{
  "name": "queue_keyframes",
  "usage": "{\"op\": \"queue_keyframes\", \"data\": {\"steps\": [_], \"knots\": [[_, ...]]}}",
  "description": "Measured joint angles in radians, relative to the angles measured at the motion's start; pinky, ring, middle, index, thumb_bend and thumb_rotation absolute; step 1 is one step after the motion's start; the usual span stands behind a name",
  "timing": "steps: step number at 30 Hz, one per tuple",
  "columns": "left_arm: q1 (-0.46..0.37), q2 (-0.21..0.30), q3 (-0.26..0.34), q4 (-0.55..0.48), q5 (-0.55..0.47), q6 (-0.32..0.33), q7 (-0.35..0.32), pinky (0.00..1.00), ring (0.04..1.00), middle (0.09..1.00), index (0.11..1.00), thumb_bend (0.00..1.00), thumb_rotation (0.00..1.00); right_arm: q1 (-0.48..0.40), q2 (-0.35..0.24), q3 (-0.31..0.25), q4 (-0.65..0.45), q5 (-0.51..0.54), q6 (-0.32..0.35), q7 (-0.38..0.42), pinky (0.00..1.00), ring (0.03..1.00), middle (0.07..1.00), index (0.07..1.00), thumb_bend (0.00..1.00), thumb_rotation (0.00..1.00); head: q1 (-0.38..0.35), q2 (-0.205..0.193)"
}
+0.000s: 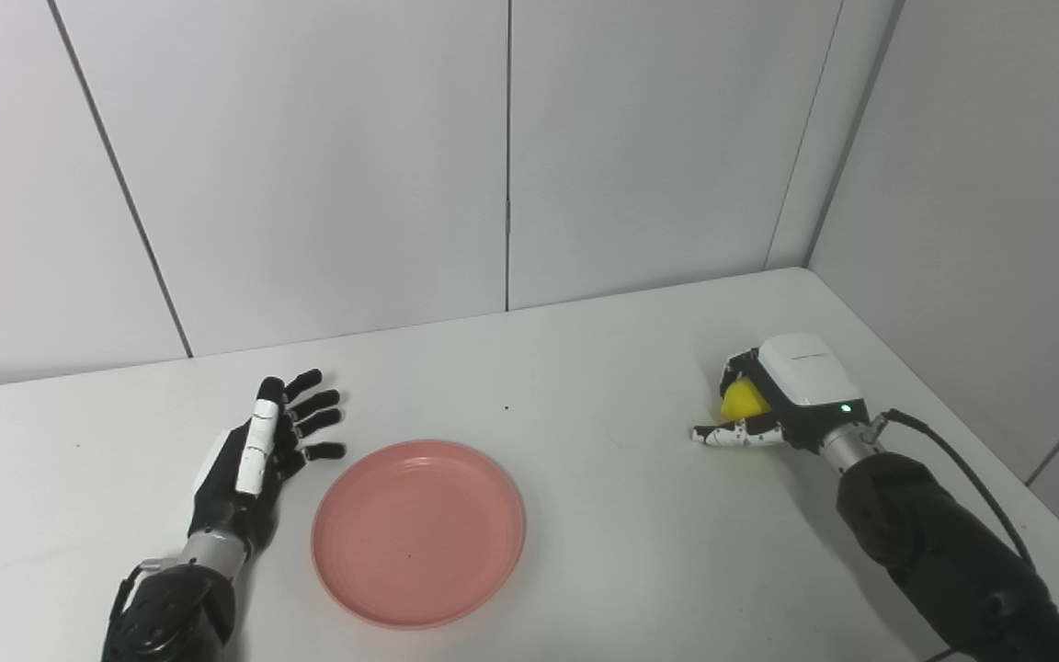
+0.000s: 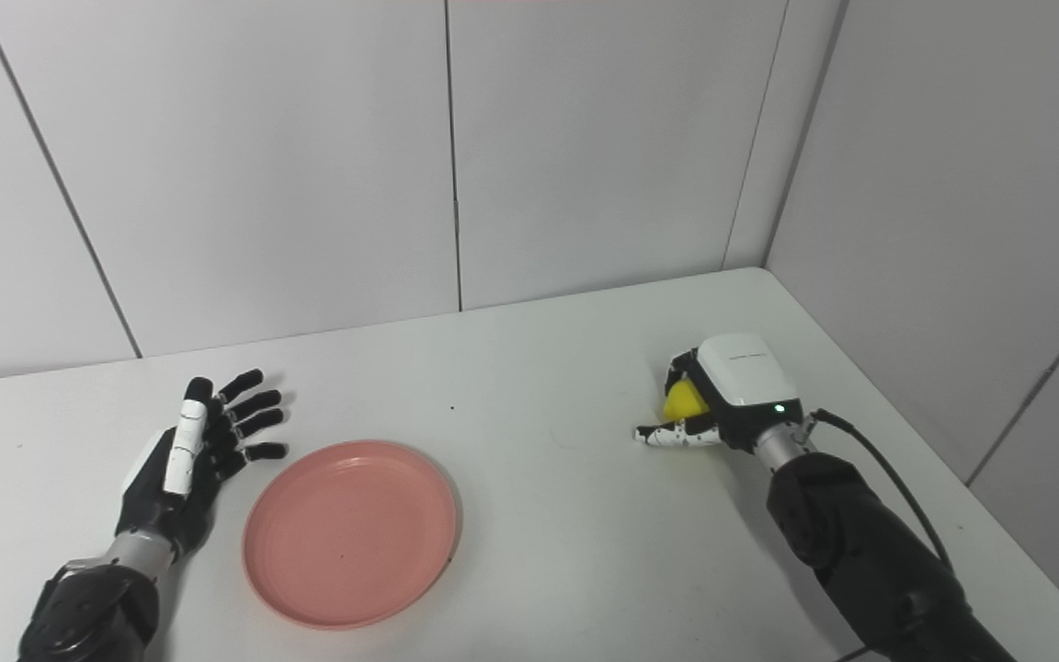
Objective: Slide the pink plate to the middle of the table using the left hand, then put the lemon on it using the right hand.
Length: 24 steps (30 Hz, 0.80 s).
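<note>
The pink plate (image 1: 417, 531) lies flat on the white table (image 1: 585, 386), a little left of the middle and near the front. Just to its left my left hand (image 1: 258, 450) stands edge-on with fingers spread, open, holding nothing and not touching the plate. Far to the right my right hand (image 1: 773, 400) is down at table level with its fingers curled around the yellow lemon (image 1: 743, 400); its thumb lies along the near side. Most of the lemon is hidden by the hand's white back.
White wall panels rise behind the table and along its right side, meeting at the far right corner (image 1: 801, 268). A black cable (image 1: 962, 469) runs along my right forearm.
</note>
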Motion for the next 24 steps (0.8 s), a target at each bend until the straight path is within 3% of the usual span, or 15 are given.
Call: {"op": "queue_keyframes", "data": {"steps": [5,18,24], "knots": [[0.000,0.000,-0.002,0.000,0.000,0.000,0.003,0.68,0.797,0.802,0.807,0.79,0.97,-0.014,-0.002,0.000,-0.069,-0.029,0.000,0.018,0.13,0.187,0.246,0.301,0.48,0.47,0.006,-0.002],[-0.001,-0.003,-0.003,-0.001,0.000,0.000,0.005,0.68,0.791,0.792,0.817,0.80,0.96,-0.087,0.042,0.003,-0.165,-0.070,0.000,0.118,0.12,0.162,0.223,0.268,0.50,0.55,0.040,0.002],[-0.001,-0.002,-0.021,-0.006,0.013,0.000,0.021,0.64,0.776,0.776,0.802,0.77,1.00,-0.106,0.065,0.012,-0.199,-0.106,0.000,0.149,0.13,0.174,0.237,0.273,0.51,0.50,0.078,0.003]]}}
